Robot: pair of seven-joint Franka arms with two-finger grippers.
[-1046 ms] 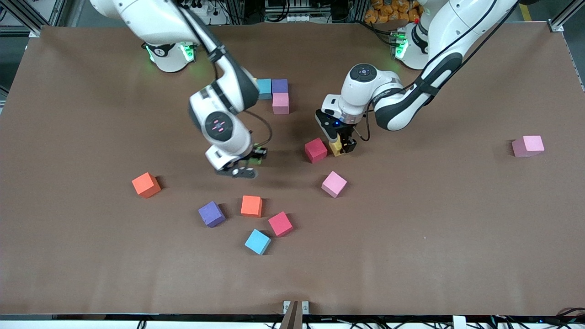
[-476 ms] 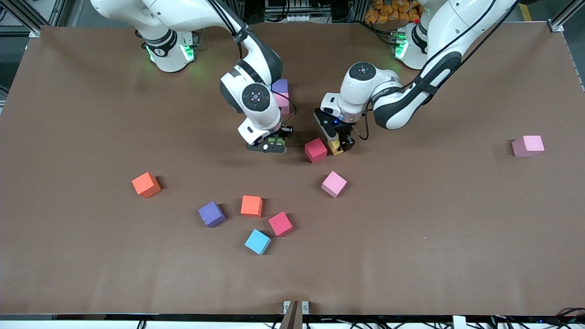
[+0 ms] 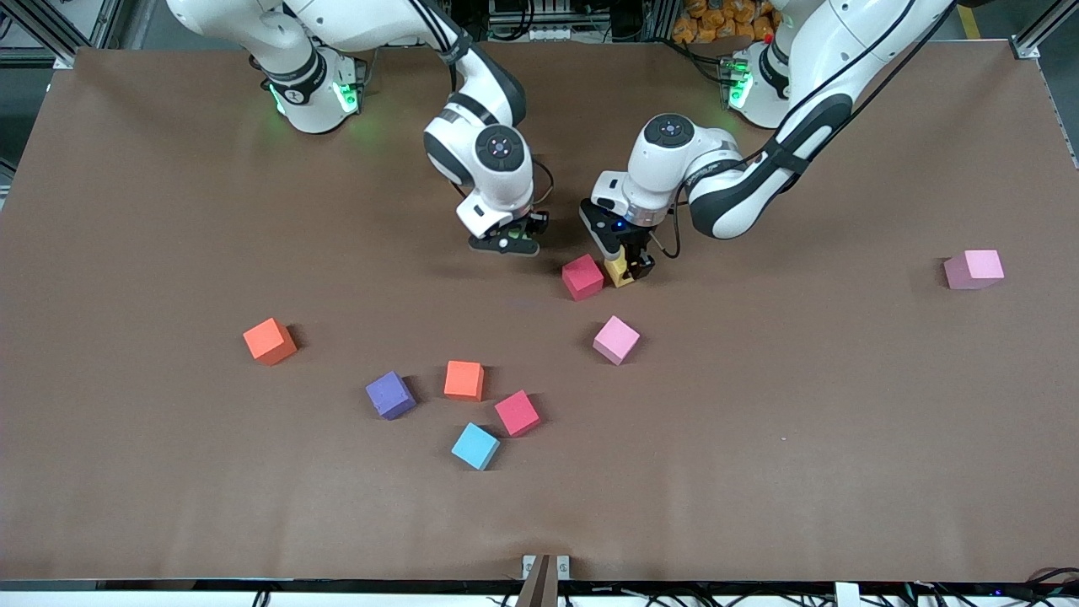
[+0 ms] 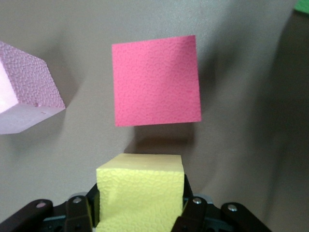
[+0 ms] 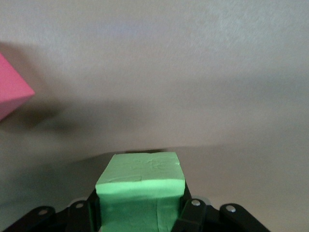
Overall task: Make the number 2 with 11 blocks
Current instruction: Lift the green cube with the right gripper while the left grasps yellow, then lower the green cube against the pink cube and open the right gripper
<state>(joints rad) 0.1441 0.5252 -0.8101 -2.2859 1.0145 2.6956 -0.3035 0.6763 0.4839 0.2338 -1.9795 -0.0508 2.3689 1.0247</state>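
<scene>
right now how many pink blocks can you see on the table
2: one pink block nearer the front camera than the red block, another alone toward the left arm's end. More may be hidden under the right arm.

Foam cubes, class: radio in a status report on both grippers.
Left gripper shut on yellow foam cube, beside red foam cube. Right gripper shut on green foam cube. Nothing in the way.

Right pincer (image 3: 506,245), green block (image 5: 140,186): farther back, seemingly.
</scene>
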